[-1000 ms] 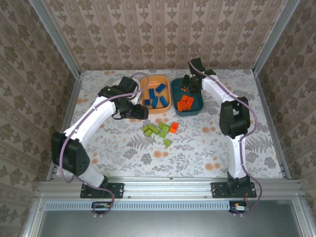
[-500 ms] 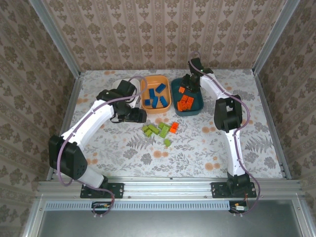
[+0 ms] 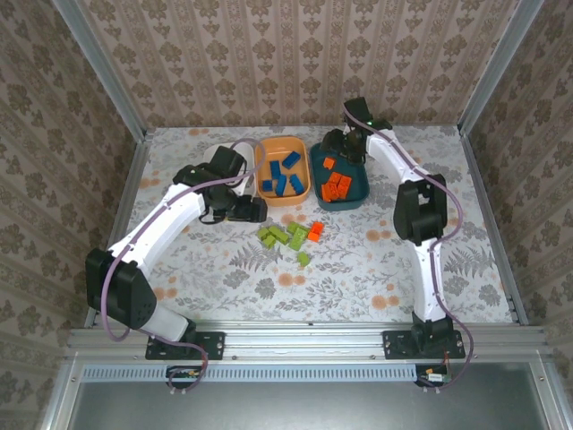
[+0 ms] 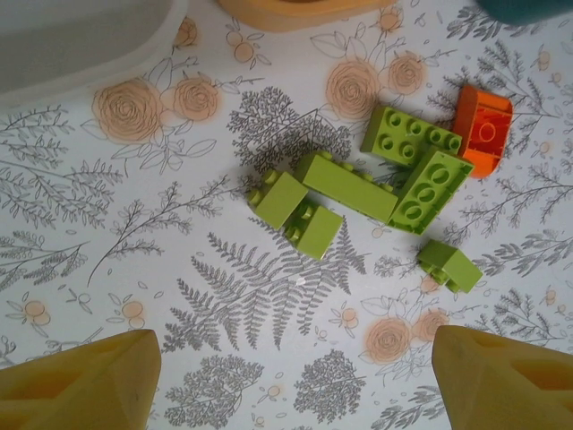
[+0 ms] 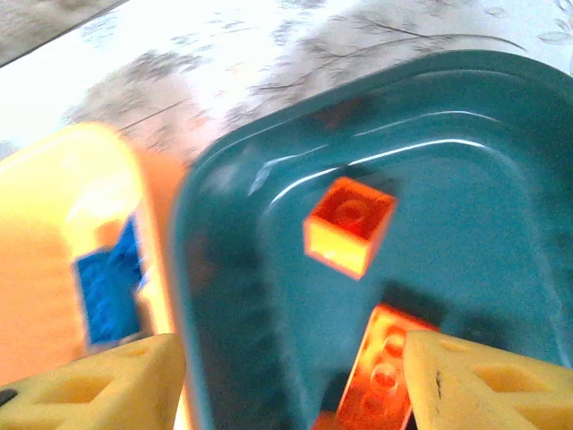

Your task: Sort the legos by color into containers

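Several lime green legos (image 3: 286, 237) and one orange lego (image 3: 315, 230) lie loose on the table. In the left wrist view the green pile (image 4: 367, 184) and the orange brick (image 4: 483, 130) sit ahead of my open left gripper (image 4: 295, 376), which holds nothing. From above, the left gripper (image 3: 246, 210) hovers just left of the pile. The orange bowl (image 3: 303, 184) holds blue legos (image 3: 282, 175). The teal bowl (image 3: 360, 190) holds orange legos (image 3: 337, 186). My right gripper (image 3: 338, 148) hangs open over the teal bowl's far end, above a loose orange brick (image 5: 349, 224).
A white bowl's rim (image 4: 81, 45) shows at the top left of the left wrist view, next to the orange bowl's edge (image 4: 286, 11). Metal rails and wallpapered walls enclose the floral table (image 3: 358, 269).
My right gripper's jaws have spread apart over the teal bowl, and an orange brick now lies free below them. The left gripper has opened wider and shifted slightly left.
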`<state>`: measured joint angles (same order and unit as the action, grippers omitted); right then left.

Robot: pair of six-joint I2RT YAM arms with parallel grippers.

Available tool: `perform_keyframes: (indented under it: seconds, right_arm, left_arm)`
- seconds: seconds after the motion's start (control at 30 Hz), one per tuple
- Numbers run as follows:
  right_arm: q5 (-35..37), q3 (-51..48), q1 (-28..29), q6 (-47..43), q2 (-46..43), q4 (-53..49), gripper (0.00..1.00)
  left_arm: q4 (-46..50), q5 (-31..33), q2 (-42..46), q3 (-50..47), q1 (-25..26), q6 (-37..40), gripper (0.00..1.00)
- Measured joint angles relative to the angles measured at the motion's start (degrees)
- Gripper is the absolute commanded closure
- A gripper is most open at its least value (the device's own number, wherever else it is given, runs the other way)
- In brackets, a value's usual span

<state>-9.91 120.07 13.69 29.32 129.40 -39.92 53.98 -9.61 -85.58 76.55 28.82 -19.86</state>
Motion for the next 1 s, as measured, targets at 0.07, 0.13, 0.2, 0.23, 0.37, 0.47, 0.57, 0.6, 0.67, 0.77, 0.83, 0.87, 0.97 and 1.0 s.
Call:
perform_keyframes:
  seconds: [0.07,0.13,0.2,0.23,0.37,0.47,0.57,0.6,0.67,0.77,0.83,0.87,0.97,1.0]
  right_arm:
    - [-2.10,-5.77,0.94,-5.35,-6.75,0.87,0.32]
    - [-4.17,-13.53,2.40,-12.02,-15.17,1.57,0.31]
    - [-5.70,-21.51,4.00,-18.38,-22.69,2.56,0.30]
    - [-6.23,-25.18,4.83,-21.27,-25.79,3.04,0.27]
    - [-6.34,-37.97,10.19,-31.98,-34.82,2.54,0.24]
    - [-6.12,-43.63,15.02,-33.62,-35.65,2.16,0.24]
    - [-5.53,-48.94,19.52,-31.47,-35.65,2.54,0.24]
    - [-5.42,-50.34,20.76,-30.36,-35.65,2.95,0.23]
    - [-5.09,-52.39,22.97,-27.89,-35.60,3.98,0.23]
    - [-4.15,-53.02,25.40,-24.98,-34.82,5.38,0.23]
    - [-3.34,-53.02,26.67,-23.65,-33.75,6.16,0.24]
    - [-3.04,-53.02,27.06,-23.21,-33.22,6.29,0.23]
    - [-1.95,-53.02,27.85,-22.27,-31.26,6.56,0.24]
    - [-1.55,-53.02,27.96,-21.92,-30.60,6.56,0.25]
  left_arm:
    - [-1.01,-0.59,-0.35,-0.02,-0.26,-0.13,0.19]
    - [-2.05,-1.27,-1.05,-0.04,-0.57,-0.48,0.19]
    - [-3.08,-2.03,-1.86,-0.04,-1.01,-0.83,0.19]
    - [-3.56,-2.56,-2.23,-0.04,-1.22,-1.07,0.19]
    - [-5.03,-4.33,-3.23,-0.07,-3.08,-1.60,0.18]
    - [-6.08,-5.57,-3.48,-0.09,-5.66,-2.25,0.18]
    - [-7.15,-6.80,-3.56,-0.11,-7.96,-3.13,0.18]
    - [-7.45,-7.21,-3.56,-0.11,-8.63,-3.39,0.17]
    - [-7.82,-7.82,-3.56,-0.11,-9.49,-3.76,0.17]
    - [-8.00,-8.70,-3.56,-0.11,-10.21,-3.96,0.17]
    - [-8.00,-9.03,-3.56,-0.11,-10.51,-3.96,0.17]
    - [-8.00,-9.18,-3.56,-0.11,-10.56,-3.96,0.17]
    - [-8.20,-9.51,-3.52,-0.66,-10.78,-3.96,0.16]
    - [-8.17,-9.60,-3.52,-1.01,-10.88,-3.96,0.16]
